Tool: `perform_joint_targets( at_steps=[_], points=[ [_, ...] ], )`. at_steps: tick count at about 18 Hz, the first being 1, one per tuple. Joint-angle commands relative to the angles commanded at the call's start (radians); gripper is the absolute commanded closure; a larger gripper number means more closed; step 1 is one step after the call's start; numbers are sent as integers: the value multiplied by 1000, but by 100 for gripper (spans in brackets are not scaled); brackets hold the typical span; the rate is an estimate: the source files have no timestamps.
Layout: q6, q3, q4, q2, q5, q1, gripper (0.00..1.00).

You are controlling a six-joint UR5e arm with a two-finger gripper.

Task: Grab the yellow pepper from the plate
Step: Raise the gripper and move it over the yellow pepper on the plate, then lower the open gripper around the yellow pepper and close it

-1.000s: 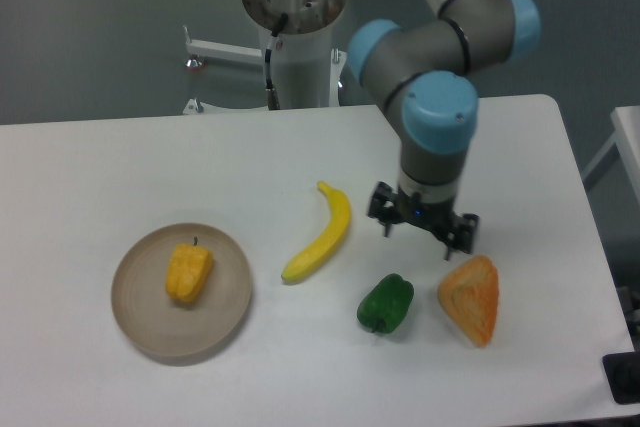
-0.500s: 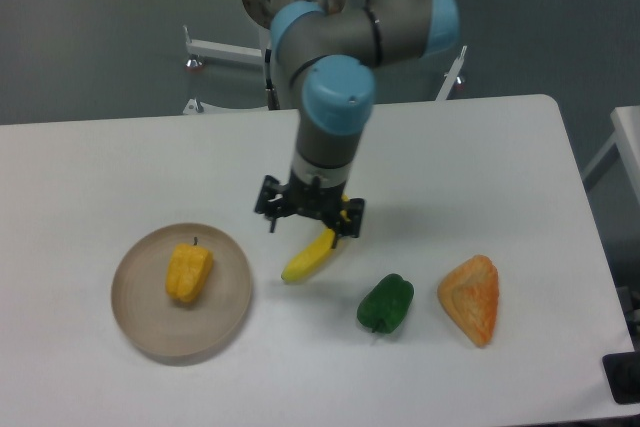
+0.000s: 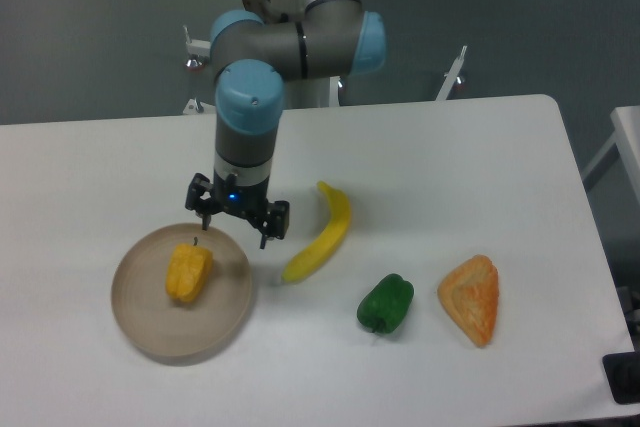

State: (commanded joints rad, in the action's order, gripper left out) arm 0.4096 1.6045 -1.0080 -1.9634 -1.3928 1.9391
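The yellow pepper lies on the tan plate at the table's left front. Its small dark stem points toward the back. My gripper hangs over the plate's far right rim, up and to the right of the pepper, apart from it. Its two dark fingers are spread wide, and nothing is between them.
A yellow banana lies just right of the gripper. A green pepper and an orange wedge sit further right near the front. The robot's base stands behind the table.
The arm has swept left across the table, from above the orange wedge, past the banana, to the plate's far right rim. The objects have not moved.
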Motion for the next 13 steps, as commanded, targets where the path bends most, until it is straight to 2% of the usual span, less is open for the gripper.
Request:
perform_joint_targets(
  at_steps=[4,13],
  points=[
    [-43,6,77,-34,-3,-23,0],
    [-40,6,81,-55,-6,-54,0]
  ],
)
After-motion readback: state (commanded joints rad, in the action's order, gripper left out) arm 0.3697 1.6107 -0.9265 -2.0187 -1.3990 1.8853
